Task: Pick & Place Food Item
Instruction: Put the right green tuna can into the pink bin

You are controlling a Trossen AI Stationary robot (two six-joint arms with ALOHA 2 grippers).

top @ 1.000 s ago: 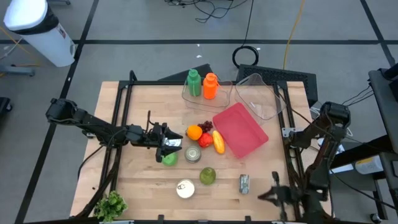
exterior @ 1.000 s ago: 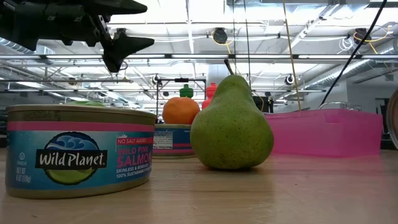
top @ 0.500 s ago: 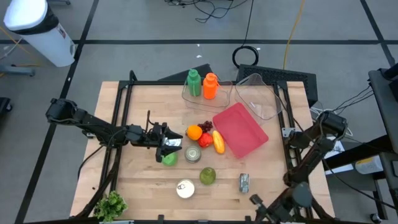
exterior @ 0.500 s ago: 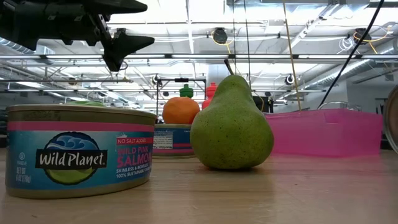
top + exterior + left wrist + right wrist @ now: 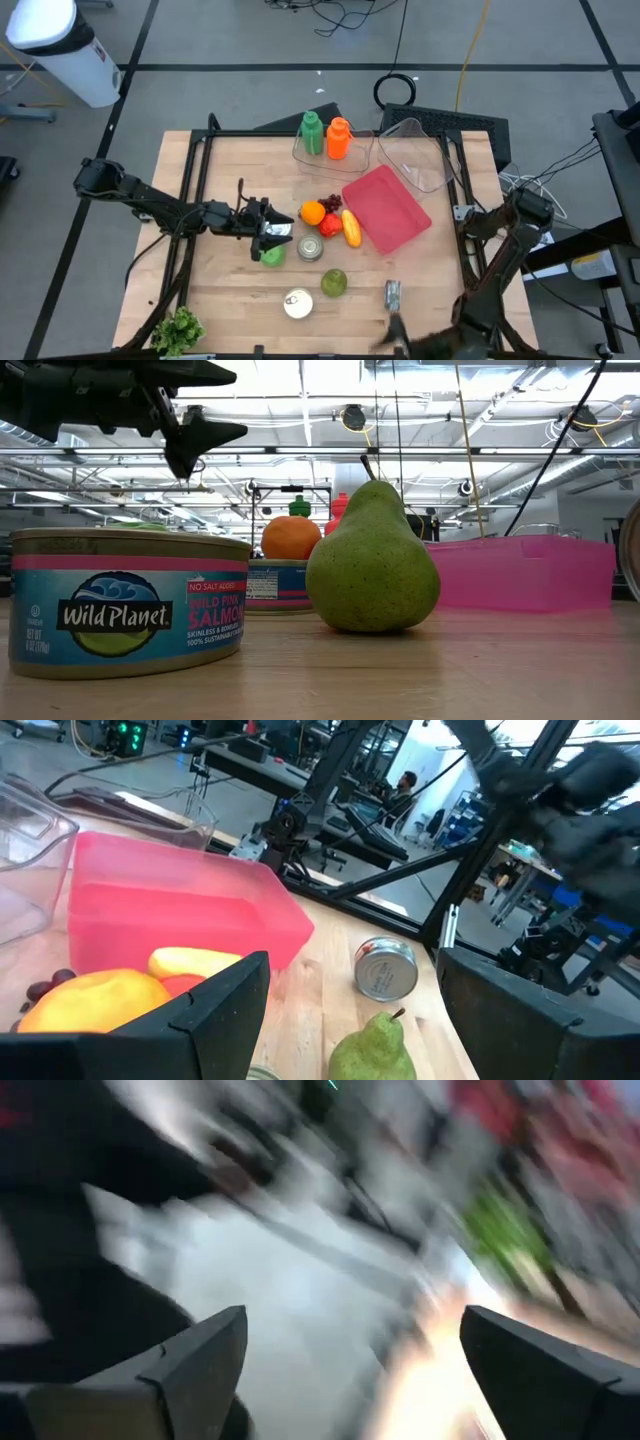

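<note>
My left gripper hangs open at mid-table, above a green food item; its fingers touch nothing. In front of it lie an orange, a red fruit, a yellow fruit, a can and a pear. The left wrist view looks past the open gripper to the pear, a small can and the pink bin. My right gripper is a blurred shape over the near edge, just short of the small can. Its wrist view shows it open and holding nothing.
A salmon can and a leafy green lie by the near edge. A green bottle, an orange bottle and a clear container stand at the far side. In the low view the salmon can and the pear fill the foreground.
My right gripper has swept from the table's near right corner toward the left along the near edge, ending just short of the small can. Its arm has swung with it. The food items have not moved.
</note>
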